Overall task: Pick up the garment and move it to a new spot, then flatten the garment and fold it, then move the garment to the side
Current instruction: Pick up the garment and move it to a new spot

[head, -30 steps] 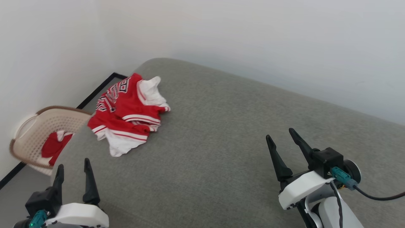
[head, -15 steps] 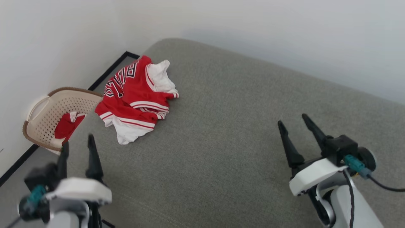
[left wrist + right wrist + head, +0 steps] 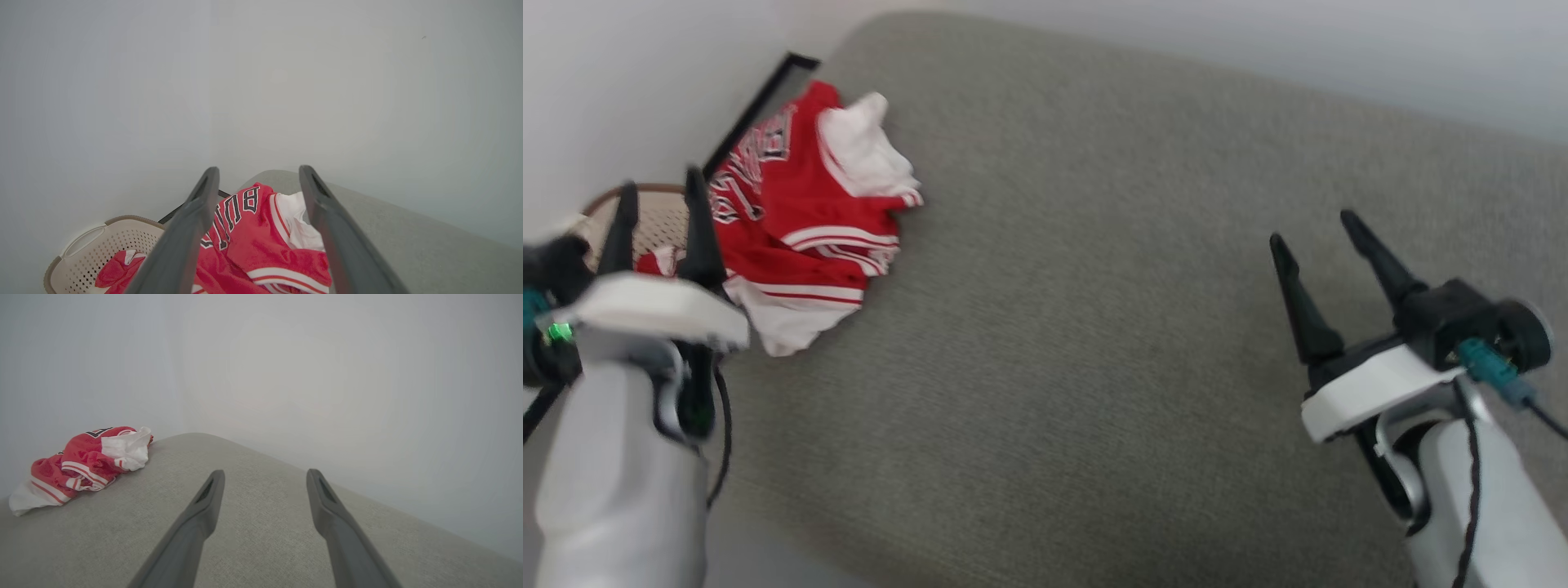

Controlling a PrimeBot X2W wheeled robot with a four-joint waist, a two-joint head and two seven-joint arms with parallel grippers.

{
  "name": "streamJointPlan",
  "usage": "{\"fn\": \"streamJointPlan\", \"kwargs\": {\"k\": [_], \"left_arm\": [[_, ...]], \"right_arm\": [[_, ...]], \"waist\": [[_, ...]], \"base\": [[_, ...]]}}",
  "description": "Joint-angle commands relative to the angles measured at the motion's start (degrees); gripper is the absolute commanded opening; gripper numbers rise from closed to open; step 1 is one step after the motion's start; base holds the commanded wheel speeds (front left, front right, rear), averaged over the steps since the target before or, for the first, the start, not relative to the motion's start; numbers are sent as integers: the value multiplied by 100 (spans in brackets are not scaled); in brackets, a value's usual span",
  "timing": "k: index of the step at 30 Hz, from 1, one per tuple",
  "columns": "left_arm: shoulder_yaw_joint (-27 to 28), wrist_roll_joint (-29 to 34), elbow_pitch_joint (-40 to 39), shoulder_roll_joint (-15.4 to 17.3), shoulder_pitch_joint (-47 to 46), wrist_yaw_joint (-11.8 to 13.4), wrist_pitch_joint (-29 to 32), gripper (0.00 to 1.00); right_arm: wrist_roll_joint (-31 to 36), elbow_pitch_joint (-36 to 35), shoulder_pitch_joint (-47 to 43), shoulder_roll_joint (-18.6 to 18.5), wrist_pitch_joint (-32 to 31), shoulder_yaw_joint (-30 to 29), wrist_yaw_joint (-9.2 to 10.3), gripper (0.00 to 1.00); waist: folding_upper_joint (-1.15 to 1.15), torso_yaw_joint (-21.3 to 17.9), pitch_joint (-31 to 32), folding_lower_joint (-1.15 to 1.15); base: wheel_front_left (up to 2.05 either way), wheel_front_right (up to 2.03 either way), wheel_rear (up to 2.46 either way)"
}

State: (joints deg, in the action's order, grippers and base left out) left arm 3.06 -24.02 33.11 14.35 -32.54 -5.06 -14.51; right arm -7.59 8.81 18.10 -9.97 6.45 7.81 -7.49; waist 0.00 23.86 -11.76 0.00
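Background: a plain white wall (image 3: 1339, 49) with a black skirting strip (image 3: 760, 102) at its foot. The work surface is a wide grey upholstered cushion (image 3: 1094, 327) with a rounded far corner.

Garment: the red jersey (image 3: 800, 204) lies crumpled in a heap at the far left corner of the cushion, close to its left edge. One white sleeve is bunched on top, striped trim shows along the near folds, and the black, white-outlined lettering is partly readable in the left wrist view.

Beside the cushion, off its left edge, stands a beige perforated basket (image 3: 122, 241) with a brown rim, holding another red and white cloth (image 3: 114, 271).

Left gripper (image 3: 660, 181): raised at the cushion's left edge, just short of the jersey, fingers spread wide with nothing between them. Its wrist view has the jersey ahead, framed by the two fingers.

Right gripper (image 3: 1310, 226): above bare cushion on the right, well apart from the jersey, fingers likewise spread wide and empty.
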Motion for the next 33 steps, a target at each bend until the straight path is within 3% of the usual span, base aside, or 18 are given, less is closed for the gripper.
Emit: {"fn": "streamJointPlan", "kwargs": {"k": [1, 8, 18, 26, 33], "left_arm": [[23, -87, 153, 18, -208, -43, 41, 100], [53, -523, 1613, 367, -1419, -193, 611, 100], [148, -897, 3247, 711, -2582, -128, 1488, 100], [248, -1184, 3997, 593, -2949, 136, 2878, 100], [157, -1306, 4170, 304, -2714, 130, 3850, 100]], "right_arm": [[28, -90, 88, -62, -55, -3, 0, 100], [126, -671, 333, -298, -335, -8, 0, 100], [200, -1372, 518, -524, -710, -64, 0, 100], [218, -1804, 476, -659, -1022, -33, 0, 100], [224, -1980, 515, -698, -1162, -8, 0, 100]], "waist": [[0, -226, -348, 0], [0, -518, -1080, 0], [0, -766, -1804, 0], [0, -829, -2129, 0], [0, -851, -2236, 0]], "base": [[0, 0, 0], [0, 0, 0], [0, 0, 0], [0, 0, 0], [0, 0, 0]]}}
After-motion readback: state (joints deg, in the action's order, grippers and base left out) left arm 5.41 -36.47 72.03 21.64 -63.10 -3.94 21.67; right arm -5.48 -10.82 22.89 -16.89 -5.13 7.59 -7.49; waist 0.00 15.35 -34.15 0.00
